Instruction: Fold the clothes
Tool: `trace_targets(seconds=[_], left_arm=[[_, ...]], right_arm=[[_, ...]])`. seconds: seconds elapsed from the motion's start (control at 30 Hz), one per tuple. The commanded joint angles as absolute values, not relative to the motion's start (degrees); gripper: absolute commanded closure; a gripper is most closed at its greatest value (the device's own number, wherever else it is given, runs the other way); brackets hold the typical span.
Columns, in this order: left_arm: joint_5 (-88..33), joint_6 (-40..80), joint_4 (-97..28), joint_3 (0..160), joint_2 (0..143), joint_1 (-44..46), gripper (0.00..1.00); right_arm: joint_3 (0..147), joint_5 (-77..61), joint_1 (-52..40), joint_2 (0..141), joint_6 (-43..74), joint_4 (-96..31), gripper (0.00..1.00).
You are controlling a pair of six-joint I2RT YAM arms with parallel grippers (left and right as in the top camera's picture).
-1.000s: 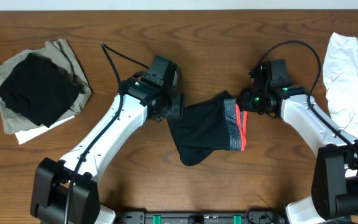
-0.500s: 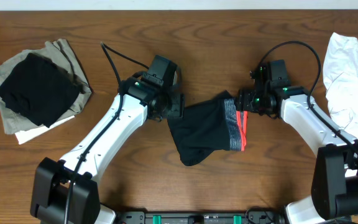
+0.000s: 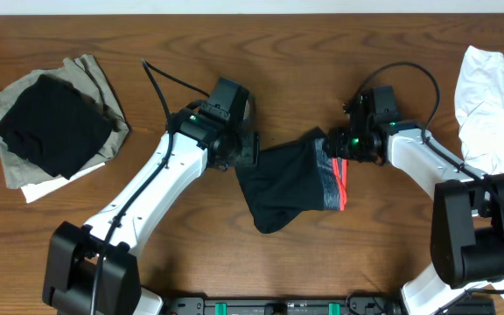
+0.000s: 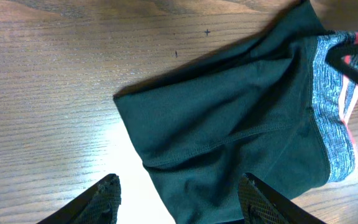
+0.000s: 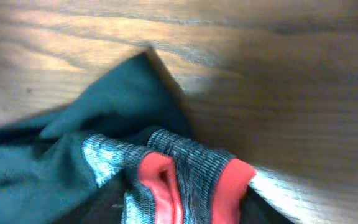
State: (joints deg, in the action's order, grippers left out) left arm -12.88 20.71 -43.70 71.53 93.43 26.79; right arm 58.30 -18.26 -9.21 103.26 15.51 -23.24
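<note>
Leggings (image 3: 285,188) lie in a rough fold at the middle of the table (image 3: 322,44), between our two arms, with the grey waistband (image 3: 331,175) and its coral edge turned to the right. Our left gripper (image 4: 182,198) hangs over the left side of the cloth with its fingers spread wide. Black fabric lies between them, but they clamp nothing. Our right gripper (image 3: 346,150) sits at the upper end of the waistband, where the band is puckered into a ridge close under the wrist camera. We cannot tell whether its jaws have closed on the band or merely press against it.

We judge the step in hand to be taking hold of both ends for a clean fold. To do it well, we want the right jaws to bite through every layer of the band, not only the coral edge. The left fingers should drop onto the cloth's left edge before closing. Both ends should then lift together, so the stretchy cloth neither drags nor twists.
</note>
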Motion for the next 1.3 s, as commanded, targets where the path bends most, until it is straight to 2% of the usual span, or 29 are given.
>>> trace_targets(seconds=[0.0,0.1,0.2,0.27,0.53,0.77,1.07,1.27], left_arm=[[-11.9,19.7,-44.1,71.5,93.9,26.7,0.37],[-11.9,19.7,-44.1,71.5,93.9,26.7,0.37],[-11.9,19.7,-44.1,71.5,93.9,26.7,0.37],[-11.9,19.7,-44.1,71.5,93.9,26.7,0.37],[-11.4,19.7,-44.1,71.5,93.9,26.7,0.37],[-10.8,19.7,-44.1,71.5,93.9,26.7,0.37],[-10.8,19.7,-44.1,71.5,93.9,26.7,0.37],[-10.8,19.7,-44.1,71.5,93.9,26.7,0.37]], right_arm=[[58.2,-20.4,-9.2,103.7,15.1,-22.8,0.73],[58.2,-20.4,-9.2,103.4,15.1,-21.8,0.81],[58.2,-20.8,-9.2,102.0,15.1,-21.2,0.93],[58.3,-21.9,-9.2,100.9,14.5,-21.2,0.97],[59.8,-32.9,-11.3,92.3,9.0,-21.2,0.98],[61.2,-34.4,-14.4,87.3,7.8,-20.9,0.99],[61.2,-22.6,-16.6,89.7,6.1,-19.1,0.99],[61.2,-21.8,-15.2,95.1,3.9,-16.0,0.99]])
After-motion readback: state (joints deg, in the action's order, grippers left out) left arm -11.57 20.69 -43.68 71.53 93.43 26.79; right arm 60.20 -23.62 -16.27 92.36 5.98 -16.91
